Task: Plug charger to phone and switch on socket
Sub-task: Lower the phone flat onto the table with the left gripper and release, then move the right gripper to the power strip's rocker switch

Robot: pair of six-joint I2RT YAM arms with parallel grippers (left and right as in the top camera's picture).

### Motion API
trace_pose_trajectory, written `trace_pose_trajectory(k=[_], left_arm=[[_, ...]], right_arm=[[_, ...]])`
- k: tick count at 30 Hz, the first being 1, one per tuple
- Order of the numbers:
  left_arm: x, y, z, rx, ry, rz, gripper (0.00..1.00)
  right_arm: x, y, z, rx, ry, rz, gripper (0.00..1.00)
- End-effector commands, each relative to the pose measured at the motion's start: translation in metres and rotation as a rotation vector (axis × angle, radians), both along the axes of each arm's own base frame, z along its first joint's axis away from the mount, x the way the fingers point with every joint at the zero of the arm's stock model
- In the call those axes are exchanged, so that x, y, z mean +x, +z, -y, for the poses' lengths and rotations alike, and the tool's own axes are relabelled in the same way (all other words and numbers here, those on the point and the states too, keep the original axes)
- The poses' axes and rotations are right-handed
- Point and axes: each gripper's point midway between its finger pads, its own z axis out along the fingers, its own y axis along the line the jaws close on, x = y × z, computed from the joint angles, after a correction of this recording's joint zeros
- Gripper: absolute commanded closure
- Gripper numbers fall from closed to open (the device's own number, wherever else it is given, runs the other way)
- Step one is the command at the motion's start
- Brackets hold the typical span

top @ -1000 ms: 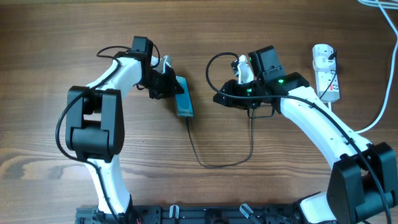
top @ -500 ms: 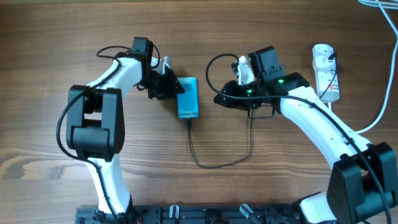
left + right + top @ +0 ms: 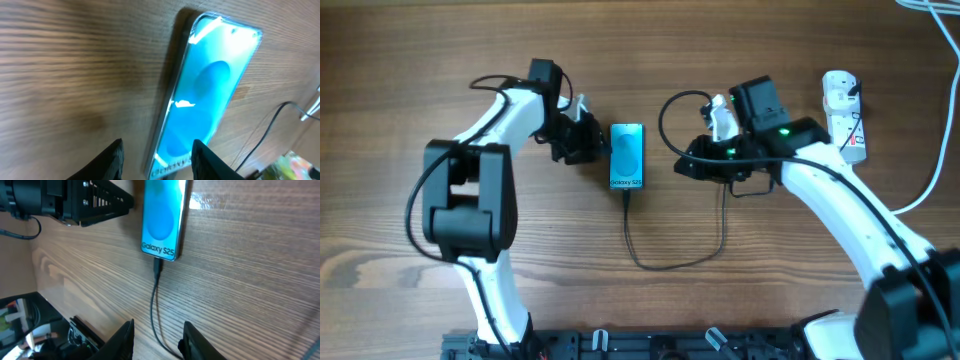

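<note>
I see the phone (image 3: 627,156) lying flat on my wood-grain table (image 3: 400,60), lit screen up. The charger (image 3: 670,264) loops over the wood from the phone's near end. The socket (image 3: 844,118) lies far right.

Left gripper (image 3: 586,140) is pointing toward the desk's right edge, jaws gaping, empty. Right gripper (image 3: 688,166) is facing the left edge, likewise gaping.

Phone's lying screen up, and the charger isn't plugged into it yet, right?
No. The phone lies screen up, but the charger is already plugged into its end, by the Galaxy lettering; the right wrist view shows it.
</note>
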Motion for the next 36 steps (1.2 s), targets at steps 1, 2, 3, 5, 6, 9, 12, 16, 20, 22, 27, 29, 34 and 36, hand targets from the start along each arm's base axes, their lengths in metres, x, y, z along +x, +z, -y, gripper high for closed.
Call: trace_pose_trajectory(k=[1, 2, 3, 5, 6, 9, 12, 16, 20, 22, 27, 29, 34, 36], left_arm=[[0.028, 0.114, -0.014, 0.049, 0.016, 0.308, 0.56], [0.026, 0.145, -0.014, 0.041, 0.019, 0.384, 0.54], [0.022, 0.167, -0.014, 0.035, 0.021, 0.439, 0.5], [0.009, 0.218, -0.016, 0.02, 0.027, 0.569, 0.27], [0.001, 0.241, -0.017, 0.014, 0.03, 0.631, 0.12], [-0.024, 0.292, -0.019, -0.003, 0.035, 0.77, 0.0], [-0.034, 0.307, -0.02, -0.008, 0.037, 0.812, 0.0], [-0.034, 0.307, -0.02, -0.009, 0.037, 0.814, 0.0], [-0.034, 0.306, -0.02, -0.008, 0.037, 0.811, 0.0], [-0.034, 0.306, -0.02, -0.008, 0.037, 0.81, 0.0], [-0.034, 0.306, -0.02, -0.008, 0.037, 0.81, 0.0], [-0.034, 0.306, -0.02, -0.008, 0.037, 0.81, 0.0], [-0.034, 0.306, -0.02, -0.008, 0.037, 0.81, 0.0], [-0.034, 0.306, -0.02, -0.008, 0.037, 0.81, 0.0]], right_arm=[[-0.001, 0.05, 0.015, 0.006, -0.003, 0.154, 0.67], [-0.004, 0.058, 0.023, -0.001, -0.023, 0.172, 0.67], [-0.006, 0.065, 0.03, -0.008, -0.042, 0.19, 0.67], [-0.011, 0.085, 0.053, -0.019, -0.109, 0.236, 0.66], [-0.013, 0.097, 0.068, -0.021, -0.15, 0.269, 0.65], [-0.017, 0.126, 0.125, -0.066, -0.305, 0.324, 0.64], [-0.019, 0.144, 0.174, -0.143, -0.407, 0.333, 0.64], [-0.013, 0.172, 0.255, -0.222, -0.615, 0.331, 0.64], [0.002, 0.163, 0.316, -0.236, -0.773, 0.3, 0.67], [0.015, 0.146, 0.339, -0.226, -0.82, 0.258, 0.71], [0.055, 0.1, 0.386, -0.193, -0.916, 0.187, 0.96], [0.07, 0.078, 0.398, -0.164, -0.959, 0.148, 0.96], [0.095, 0.029, 0.411, -0.106, -0.965, 0.081, 0.96], [0.102, 0.003, 0.415, -0.098, -0.955, 0.042, 0.96]])
